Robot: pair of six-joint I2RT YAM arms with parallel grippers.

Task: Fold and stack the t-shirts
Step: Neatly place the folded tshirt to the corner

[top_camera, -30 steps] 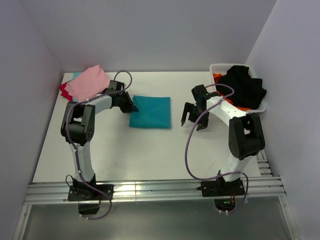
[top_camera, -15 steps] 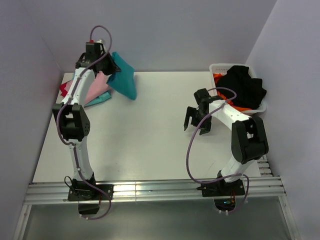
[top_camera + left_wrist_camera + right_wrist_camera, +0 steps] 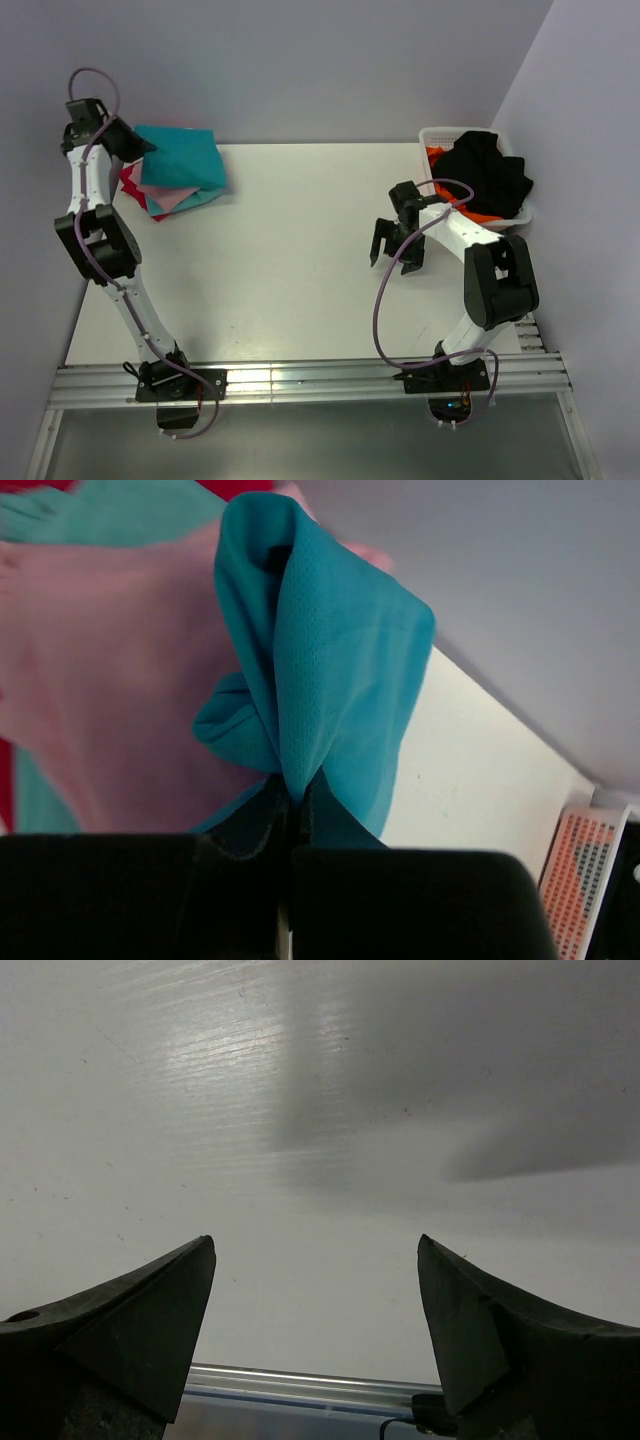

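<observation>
The left arm (image 3: 140,310) and right arm (image 3: 455,228) are white links with black joints (image 3: 100,245), each trailing a purple cable (image 3: 378,300); the right gripper (image 3: 315,1245) has black wedge-shaped fingers (image 3: 130,1330).

Left claw: your black left claw (image 3: 292,805) is clamped on a fold of the teal mesh-knit cloth t-shirt (image 3: 330,650).
Teal shirt: bunched, in front of the pale pink cloth t-shirt (image 3: 100,680).
Around the pink: you see lighter teal cloth (image 3: 100,510) and a red cloth edge (image 3: 245,488).
Right side: white tabletop (image 3: 470,780), with the white plastic mesh basket (image 3: 580,865) at the lower corner.

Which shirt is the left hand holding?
Look at the table's far left corner, where a pile of shirts lies. It is the dark teal shirt over that pile, pinched by the left hand; the pink shirt and red shirt lie underneath.
</observation>
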